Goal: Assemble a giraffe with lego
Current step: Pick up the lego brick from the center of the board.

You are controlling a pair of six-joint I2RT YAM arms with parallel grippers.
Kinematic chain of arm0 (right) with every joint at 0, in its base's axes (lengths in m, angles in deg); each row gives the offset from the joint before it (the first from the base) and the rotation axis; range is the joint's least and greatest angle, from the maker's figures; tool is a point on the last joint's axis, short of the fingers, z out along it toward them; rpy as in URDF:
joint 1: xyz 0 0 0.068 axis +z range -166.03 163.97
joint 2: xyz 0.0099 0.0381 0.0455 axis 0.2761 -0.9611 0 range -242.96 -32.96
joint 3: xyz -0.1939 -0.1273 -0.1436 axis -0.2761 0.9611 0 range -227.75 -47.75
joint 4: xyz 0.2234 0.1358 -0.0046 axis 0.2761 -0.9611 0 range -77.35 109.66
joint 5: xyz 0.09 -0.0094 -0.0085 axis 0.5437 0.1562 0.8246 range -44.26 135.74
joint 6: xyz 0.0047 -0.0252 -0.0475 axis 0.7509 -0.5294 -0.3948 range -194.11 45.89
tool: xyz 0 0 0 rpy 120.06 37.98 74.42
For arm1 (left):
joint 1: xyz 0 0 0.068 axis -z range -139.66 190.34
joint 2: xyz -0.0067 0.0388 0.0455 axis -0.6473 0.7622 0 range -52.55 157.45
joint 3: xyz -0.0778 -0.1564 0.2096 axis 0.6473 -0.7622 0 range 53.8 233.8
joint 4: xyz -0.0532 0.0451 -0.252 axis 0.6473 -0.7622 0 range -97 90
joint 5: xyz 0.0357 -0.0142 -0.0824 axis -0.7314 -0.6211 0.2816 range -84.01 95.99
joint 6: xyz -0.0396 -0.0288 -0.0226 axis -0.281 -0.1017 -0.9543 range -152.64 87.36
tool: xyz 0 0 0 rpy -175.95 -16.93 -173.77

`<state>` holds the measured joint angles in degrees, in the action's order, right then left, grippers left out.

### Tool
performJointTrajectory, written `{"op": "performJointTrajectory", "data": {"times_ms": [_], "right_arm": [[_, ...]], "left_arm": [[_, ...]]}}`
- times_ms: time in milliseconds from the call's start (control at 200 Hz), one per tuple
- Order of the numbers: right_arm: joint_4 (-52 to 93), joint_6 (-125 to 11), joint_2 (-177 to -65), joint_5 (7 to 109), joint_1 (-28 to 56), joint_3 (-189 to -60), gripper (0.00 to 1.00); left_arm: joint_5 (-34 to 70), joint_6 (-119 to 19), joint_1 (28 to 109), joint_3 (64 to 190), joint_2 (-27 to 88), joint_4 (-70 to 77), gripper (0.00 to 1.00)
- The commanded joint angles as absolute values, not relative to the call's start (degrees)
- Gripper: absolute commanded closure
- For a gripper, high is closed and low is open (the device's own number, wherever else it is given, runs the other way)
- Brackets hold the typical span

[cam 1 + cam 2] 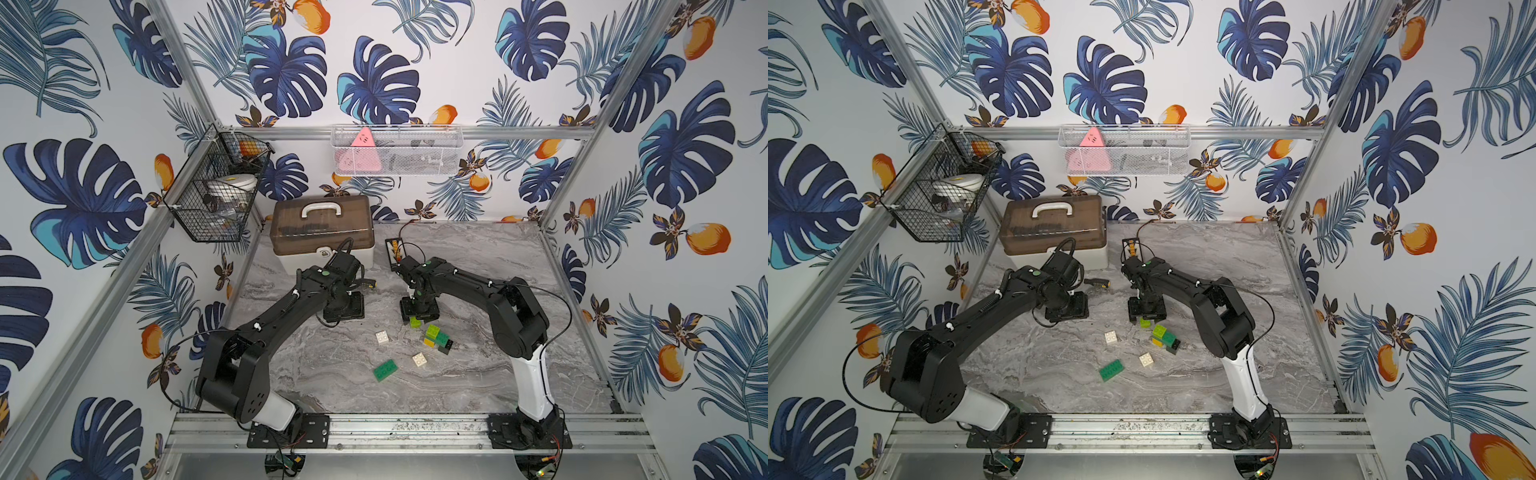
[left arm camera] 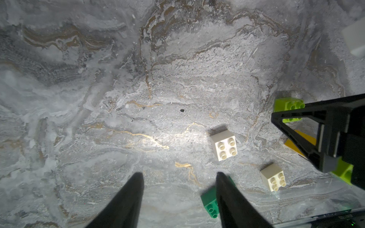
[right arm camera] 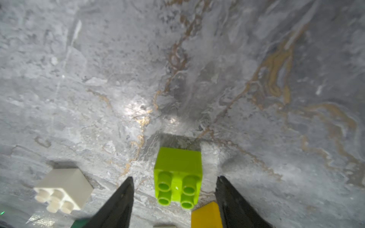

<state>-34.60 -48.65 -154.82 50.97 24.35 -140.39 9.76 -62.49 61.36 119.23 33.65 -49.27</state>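
Right gripper [image 3: 174,177] hangs low over a loose lime green square brick [image 3: 177,171] on the marble table [image 1: 332,374]. Its jaws stand either side of the brick with a gap showing on each, so nothing is gripped yet. Left gripper [image 2: 179,173] hovers apart from it over bare table, jaws parted and empty. Near the lime brick lies a small joined cluster [image 1: 437,340] (lime on yellow, with a dark green long brick and a black one). It looks like the giraffe barely begun. Loose nearby are a white square brick [image 1: 382,337], another white brick [image 1: 419,359] and a second dark green long brick [image 1: 385,370]. Judging by this, the neck and head are still to build, so the task is at an early stage
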Motion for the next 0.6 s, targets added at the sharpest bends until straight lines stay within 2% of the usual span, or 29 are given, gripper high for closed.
{"op": "performJointTrajectory", "data": {"times_ms": [0, 195, 595], "right_arm": [[-34.82, -49.84, -155.36, 51.19, 24.49, -140.40, 0.43], [-34.60, -50.97, -155.63, 50.00, 24.57, -140.22, 0.50], [-32.60, -52.06, -154.21, 47.45, 24.58, -138.37, 0.55]], "left_arm": [[9.44, -61.90, 61.24, 119.11, 33.06, -49.36, 0.36], [9.16, -62.53, 61.26, 119.29, 32.97, -49.65, 0.37], [9.68, -62.80, 61.25, 118.68, 32.71, -49.81, 0.37]]}}
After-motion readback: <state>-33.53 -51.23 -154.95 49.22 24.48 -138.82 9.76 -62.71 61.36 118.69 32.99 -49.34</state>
